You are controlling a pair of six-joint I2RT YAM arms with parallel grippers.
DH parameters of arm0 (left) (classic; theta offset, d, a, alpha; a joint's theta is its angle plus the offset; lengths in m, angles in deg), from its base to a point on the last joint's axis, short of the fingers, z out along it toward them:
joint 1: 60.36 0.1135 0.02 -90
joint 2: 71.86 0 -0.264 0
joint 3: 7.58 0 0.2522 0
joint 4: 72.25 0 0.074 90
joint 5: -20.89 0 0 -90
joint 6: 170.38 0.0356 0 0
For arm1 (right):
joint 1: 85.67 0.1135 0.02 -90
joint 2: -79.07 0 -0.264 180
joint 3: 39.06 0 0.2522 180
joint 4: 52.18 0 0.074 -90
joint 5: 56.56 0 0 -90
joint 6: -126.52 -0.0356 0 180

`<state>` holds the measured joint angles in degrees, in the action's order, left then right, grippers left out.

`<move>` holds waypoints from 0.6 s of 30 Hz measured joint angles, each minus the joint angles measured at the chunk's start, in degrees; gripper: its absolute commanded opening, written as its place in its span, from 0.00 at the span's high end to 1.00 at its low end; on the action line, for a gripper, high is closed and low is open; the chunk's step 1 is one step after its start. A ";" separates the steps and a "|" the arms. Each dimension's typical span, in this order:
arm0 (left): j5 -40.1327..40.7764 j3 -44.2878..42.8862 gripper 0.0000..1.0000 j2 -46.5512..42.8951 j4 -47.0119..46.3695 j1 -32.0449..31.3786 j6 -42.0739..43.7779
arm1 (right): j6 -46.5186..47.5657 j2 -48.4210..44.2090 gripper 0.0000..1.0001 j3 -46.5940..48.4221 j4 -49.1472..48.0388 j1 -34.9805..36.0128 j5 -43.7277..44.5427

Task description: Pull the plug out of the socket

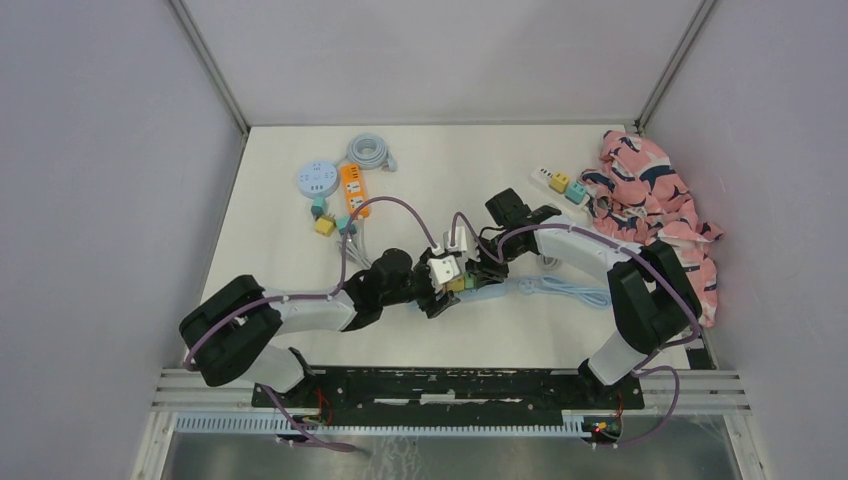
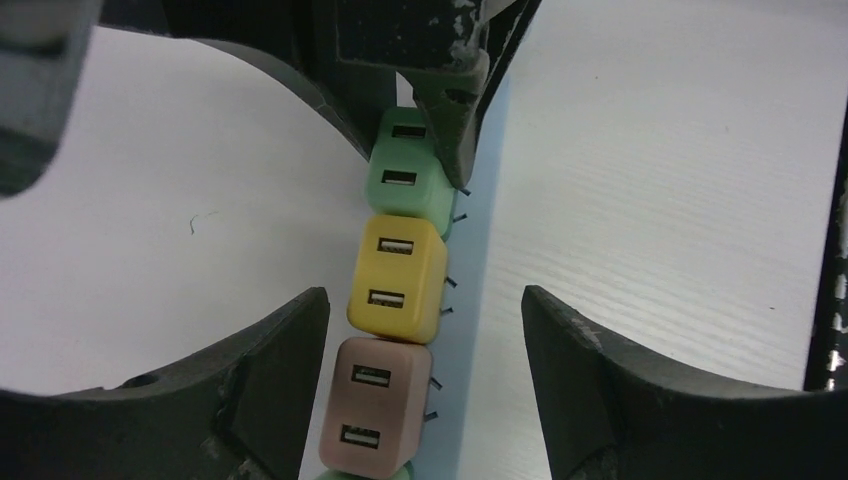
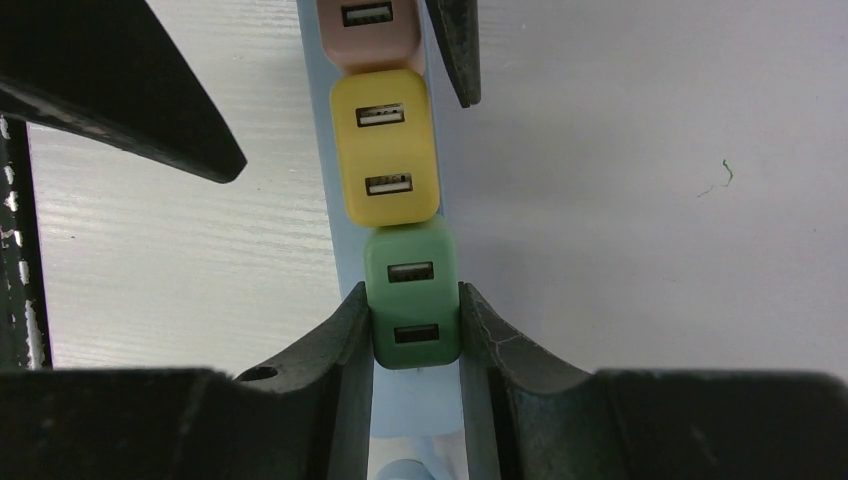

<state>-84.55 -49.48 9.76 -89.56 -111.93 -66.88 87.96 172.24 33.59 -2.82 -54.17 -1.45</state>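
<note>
Right claw (image 3: pixel 414 305) is closest in, both fingers clamped on the green plug (image 3: pixel 408 268), the end cube of a row sitting on the pale blue socket strip (image 3: pixel 416 405). Next along the strip is a yellow plug (image 3: pixel 385 150), then a pink plug (image 3: pixel 370 30). Left claw (image 2: pixel 425 295) is spread wide astride the strip by the yellow plug, gripping nothing. The strip lies mid-worktop (image 1: pixel 280 180), which is white and matte, w/ the blue cable (image 1: pixel 575 292) trailing right of the strip. Beyond the strip to the left are a round white socket (image 1: pixel 316 180), an orange strip (image 1: pixel 352 188) and a grey cable coil (image 1: pixel 368 152). Beyond it to the right are a white strip (image 1: pixel 558 183) and a pink patterned cloth (image 1: pixel 660 200). Pale lilac walls (image 1: pixel 100 150) w/ metal corner posts (image 1: pixel 210 65) close it in.
</note>
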 measured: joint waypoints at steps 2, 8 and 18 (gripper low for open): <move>0.59 -0.98 0.23 0.85 1.33 0.02 1.25 | 0.02 0.00 1.00 0.00 0.00 0.00 0.00; 1.40 -0.55 0.33 0.20 2.56 0.96 3.32 | 0.20 0.00 1.00 0.00 0.02 0.02 0.00; -7.21 -1.95 0.69 2.54 6.71 6.38 4.87 | 0.48 0.00 1.00 -0.02 0.09 0.00 -0.17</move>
<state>-91.76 -51.42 12.30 -82.85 -105.55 -62.01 88.44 172.24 33.57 -2.73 -54.17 -1.63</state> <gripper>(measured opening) 0.447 0.360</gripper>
